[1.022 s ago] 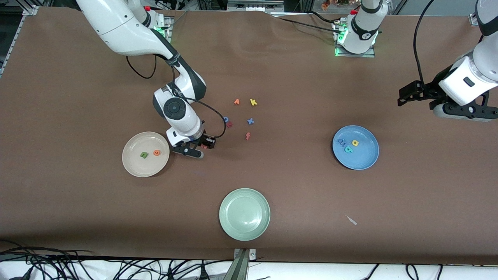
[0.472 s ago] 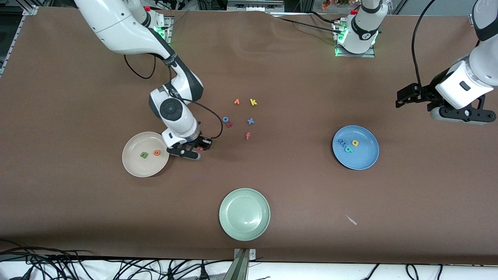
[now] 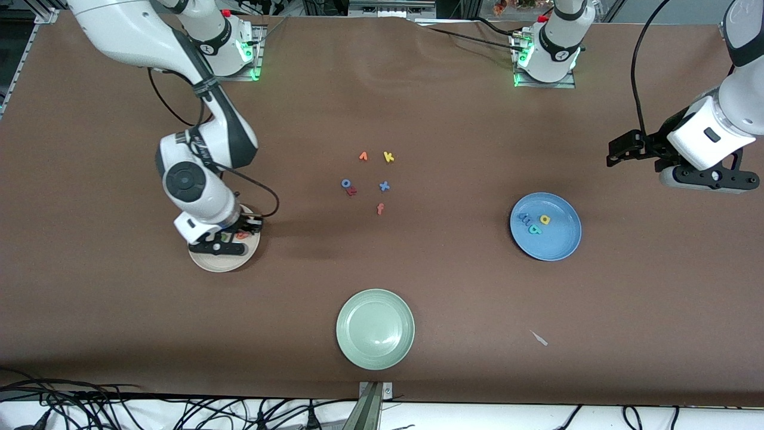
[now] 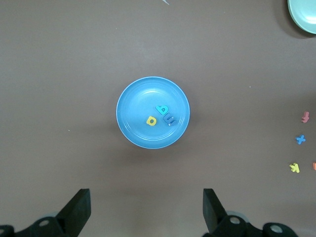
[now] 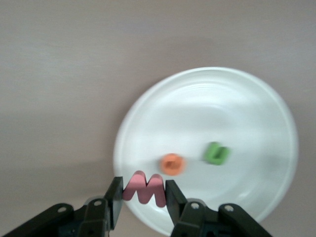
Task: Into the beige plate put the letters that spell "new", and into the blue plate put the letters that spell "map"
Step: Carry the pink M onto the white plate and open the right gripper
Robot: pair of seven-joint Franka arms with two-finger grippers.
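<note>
The right gripper pinches the red w over the beige plate, above its rim. The left gripper waits with fingers spread over the table near the blue plate.

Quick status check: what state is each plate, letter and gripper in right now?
Beige plate: holds green n, orange e.
Red w: held over beige plate.
Right gripper: shut on w.
Blue plate: holds m, a, p.
Green plate: empty.
Left gripper: open, waiting above the blue plate.

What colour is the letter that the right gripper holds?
Red w, held in the right gripper; the right wrist view shows it best.
</note>
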